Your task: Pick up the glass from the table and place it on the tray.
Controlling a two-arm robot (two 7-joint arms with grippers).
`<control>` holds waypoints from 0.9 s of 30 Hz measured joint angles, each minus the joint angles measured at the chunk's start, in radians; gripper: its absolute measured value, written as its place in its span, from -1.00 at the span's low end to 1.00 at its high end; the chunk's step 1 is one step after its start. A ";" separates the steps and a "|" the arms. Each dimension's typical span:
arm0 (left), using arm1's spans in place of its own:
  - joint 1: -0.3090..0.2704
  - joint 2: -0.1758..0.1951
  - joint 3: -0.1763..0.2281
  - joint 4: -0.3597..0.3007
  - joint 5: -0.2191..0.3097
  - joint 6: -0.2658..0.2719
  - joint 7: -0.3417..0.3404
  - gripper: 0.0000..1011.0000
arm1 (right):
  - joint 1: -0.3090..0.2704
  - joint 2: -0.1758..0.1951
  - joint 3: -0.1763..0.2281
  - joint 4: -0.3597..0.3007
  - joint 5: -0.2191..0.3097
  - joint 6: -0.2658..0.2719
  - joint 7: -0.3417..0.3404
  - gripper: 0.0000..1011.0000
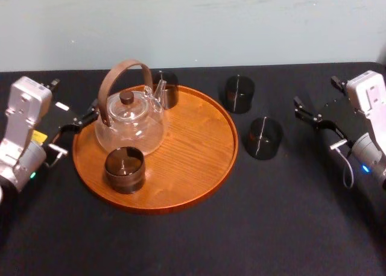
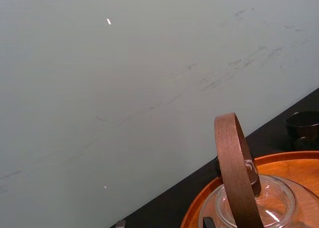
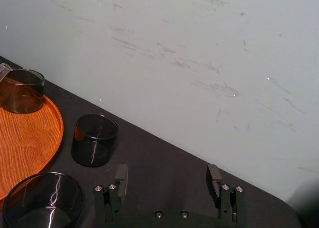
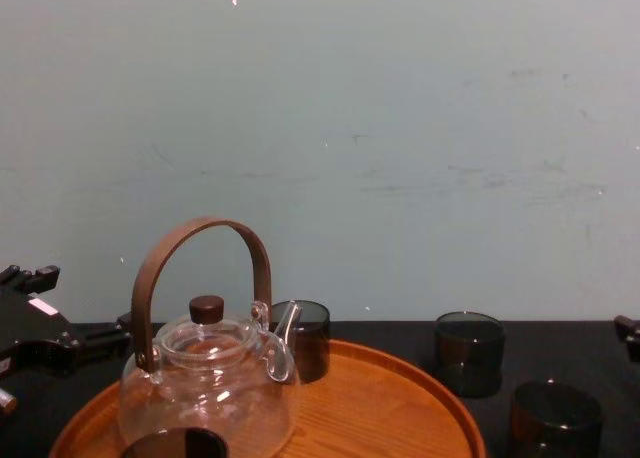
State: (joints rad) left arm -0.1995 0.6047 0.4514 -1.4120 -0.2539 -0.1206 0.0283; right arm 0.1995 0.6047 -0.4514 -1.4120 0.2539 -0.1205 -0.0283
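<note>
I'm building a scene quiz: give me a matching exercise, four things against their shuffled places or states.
1. clear glass teapot with arched brown wooden handle
2. frontmost dark smoked glass
3. rightmost dark smoked glass
4. right gripper

A. open, empty, at the black table's right side
B. on the table, right of the round orange-brown wooden tray
C. on the tray, front-left
D. on the tray, spout pointing rearward

Pairs: 1-D, 2-C, 3-B, 4-A.
</note>
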 joint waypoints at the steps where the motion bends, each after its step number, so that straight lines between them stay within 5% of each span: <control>1: 0.000 0.000 0.000 0.000 0.000 0.000 0.000 0.98 | 0.000 0.000 0.000 0.000 0.000 0.000 0.000 0.98; 27: 0.000 0.000 0.000 0.000 0.000 0.000 0.000 0.98 | 0.000 0.000 0.000 0.000 0.000 0.000 0.000 0.98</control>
State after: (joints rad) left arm -0.1995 0.6047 0.4514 -1.4120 -0.2539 -0.1205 0.0283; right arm 0.1995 0.6047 -0.4514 -1.4120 0.2539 -0.1205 -0.0283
